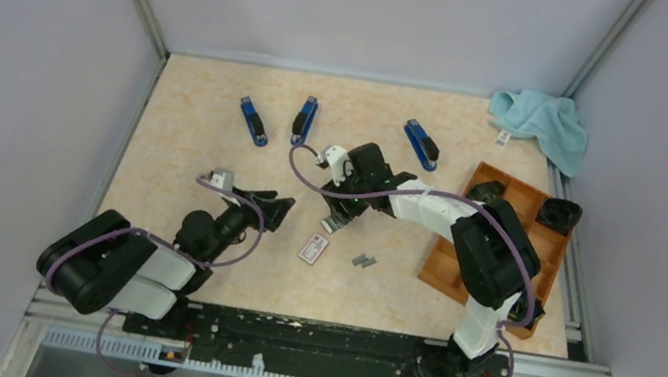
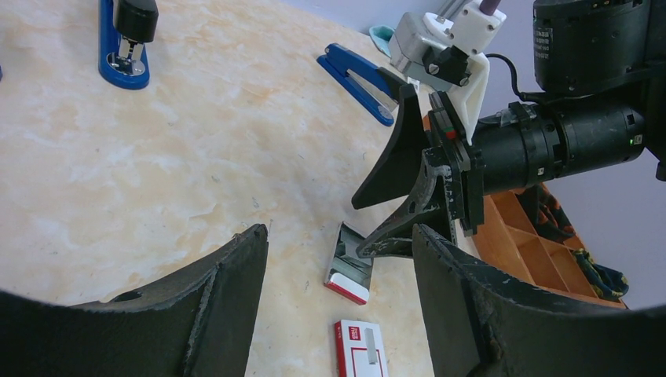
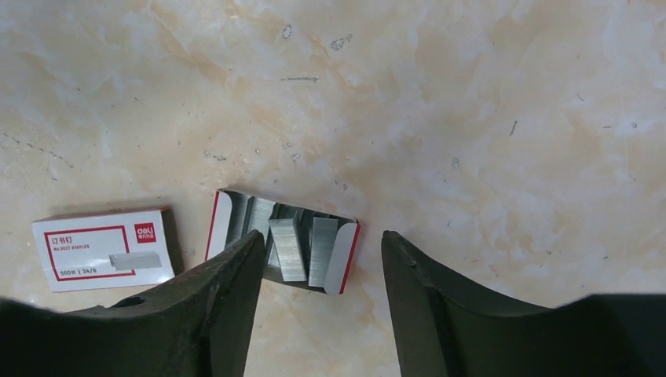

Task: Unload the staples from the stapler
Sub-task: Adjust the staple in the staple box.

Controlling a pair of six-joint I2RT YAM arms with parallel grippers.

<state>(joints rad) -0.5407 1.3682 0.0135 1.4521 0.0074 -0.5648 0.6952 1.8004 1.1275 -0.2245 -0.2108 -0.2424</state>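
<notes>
Looks like a drop-off step: putting staples (image 3: 287, 250) away in the little tray (image 3: 339, 265). Right gripper (image 3: 322, 236): fingers apart, holding nothing, hanging low right over that tray. In the tray: a few grey strips side by side, one a bit higher than the rest, down between the two fingers and touching neither. More out on the table (image 3: 471, 118): loose strips (image 1: 364, 261), near the tray but not touching it.

To do this well:
- Go straight up, and slowly.
- No swinging sideways. Easy to bump the thin tray wall and spill the strips.
- Hold the fingers apart on the way up, so as not to pinch a strip by mistake.
- Leave the white box (image 3: 102, 250) with the red label alone, just beside the tray.

Left gripper (image 2: 339, 232): wide apart too, empty, raised over the table and close to the right one. Best left out of the way, with no reaching in under the other arm.

After that, probably over to the three blue staplers (image 1: 304, 120) on the far side, well apart from the tray. Cannot tell from here whether any staples sit inside them.
</notes>
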